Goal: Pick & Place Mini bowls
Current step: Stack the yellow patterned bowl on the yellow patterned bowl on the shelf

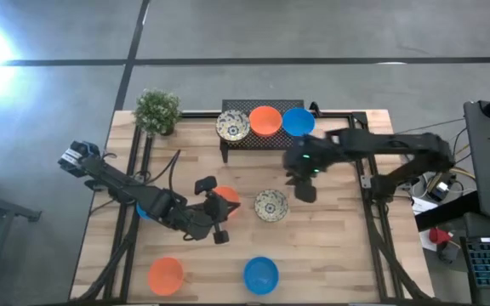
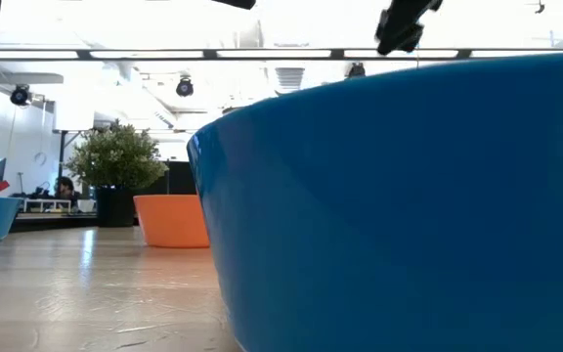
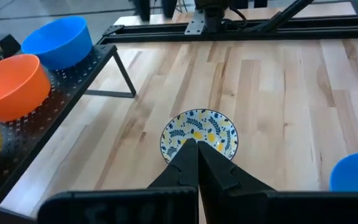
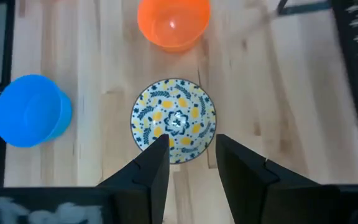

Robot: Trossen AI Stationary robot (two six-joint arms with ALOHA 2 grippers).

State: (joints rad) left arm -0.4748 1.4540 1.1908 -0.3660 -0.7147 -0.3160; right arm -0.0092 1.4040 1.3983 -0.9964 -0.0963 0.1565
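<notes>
A cream patterned mini bowl [image 1: 270, 205] [image 4: 174, 120] [image 3: 199, 134] stands upright on the wooden table near its middle. My right gripper [image 1: 304, 190] [image 4: 191, 155] hangs above it, open, pointing steeply down with nothing between its fingers. My left gripper [image 1: 219, 208] [image 3: 197, 165] is shut and held in the air to the bowl's left, above an orange bowl [image 1: 228, 197] [image 4: 173, 22]. On the black mesh rack [image 1: 253, 144] at the far edge sit a patterned bowl [image 1: 232, 126], an orange bowl [image 1: 265, 120] and a blue bowl [image 1: 298, 121].
An orange bowl [image 1: 166, 274] and a blue bowl [image 1: 260, 274] [image 4: 30, 111] stand near the front edge. Another blue bowl [image 1: 145, 209] shows partly under my left arm. A potted plant [image 1: 157, 110] stands at the far left corner. Bare wood lies to the right of the patterned bowl.
</notes>
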